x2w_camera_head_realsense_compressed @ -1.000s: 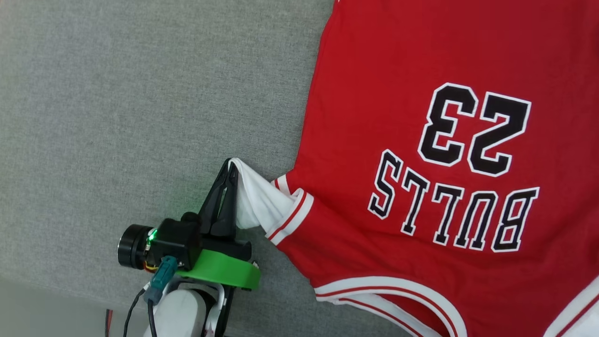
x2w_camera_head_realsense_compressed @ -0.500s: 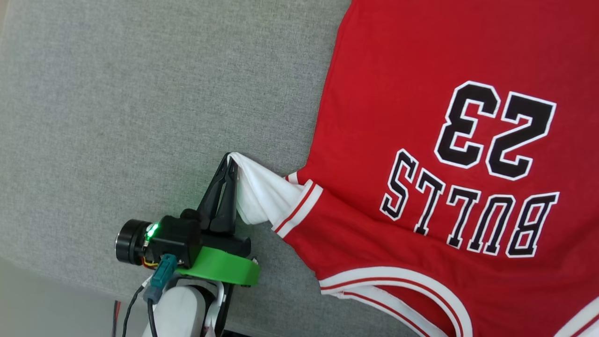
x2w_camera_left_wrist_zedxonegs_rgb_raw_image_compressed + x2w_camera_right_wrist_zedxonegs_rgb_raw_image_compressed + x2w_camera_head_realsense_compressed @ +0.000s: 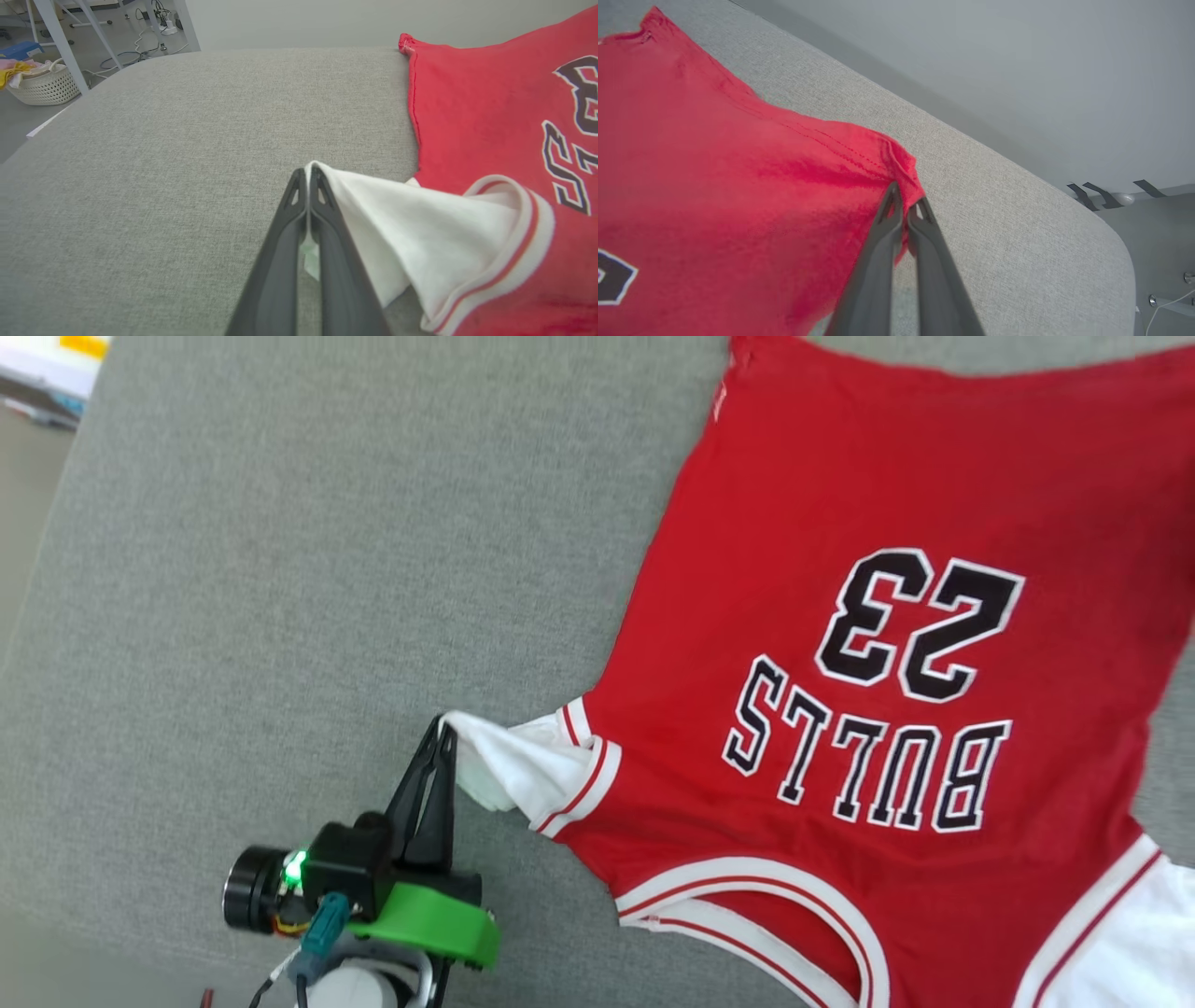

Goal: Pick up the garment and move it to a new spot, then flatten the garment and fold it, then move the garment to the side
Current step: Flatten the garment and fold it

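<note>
Pinches the white sleeve tip of the garment point(image 3: 794, 569) in the left claw point(image 3: 441, 723), fingers pressed together. Nips a red hem corner in the right claw point(image 3: 906, 198). Has the garment lying spread, print up, on the grey bench point(image 3: 280, 569).

White garment point(image 3: 472, 140) sleeve between left gripper point(image 3: 307, 171) jaws

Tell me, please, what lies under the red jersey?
The red jersey lies spread on a gray fabric-covered surface, which shows beside it. The part directly beneath the cloth is covered, so I cannot tell whether anything else lies there.
</note>
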